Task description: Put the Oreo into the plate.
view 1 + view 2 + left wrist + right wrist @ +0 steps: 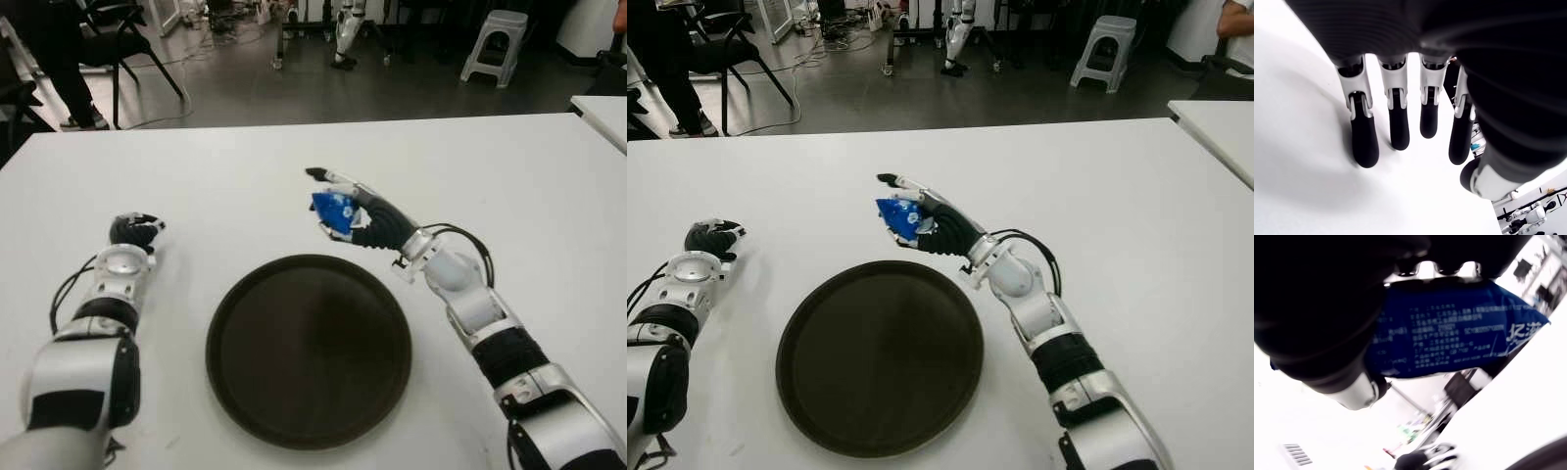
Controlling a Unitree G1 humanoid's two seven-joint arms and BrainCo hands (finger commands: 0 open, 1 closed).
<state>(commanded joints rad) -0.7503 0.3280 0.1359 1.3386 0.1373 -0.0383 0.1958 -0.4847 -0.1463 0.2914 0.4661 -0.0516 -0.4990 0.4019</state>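
The right hand (pixel 345 211) held the blue Oreo packet (pixel 333 211) clamped between thumb and curled fingers, raised off the white table (pixel 509 186) just beyond the far rim of the dark round plate (pixel 310 350), slightly toward the plate's right side. The packet had not yet reached the plate; it sat above bare table, not over the plate. The right wrist view showed the wrapper (pixel 1449 338) pressed against the palm, with the printed back panel facing the camera and one crimped end projecting free past the fingers. In my judgement the step in hand was the carry: the hand needed to draw back toward the robot until the packet stood over the plate's middle, then descend close to the plate floor before the fingers let go, since a release from height or near the rim could let a light wrapper skid off. Keeping the wrist level during the move would help, as the grasp seemed to cover only part of the packet. The packet's long axis appeared to run roughly across the palm, from the plate's far-left side toward the hand, with the free end pointing away from the wrist; the exact tilt could not be told from the eye views. The left hand (pixel 134 231) showed left of the plate with its fingers (pixel 1364 142) extended, relaxed and empty.
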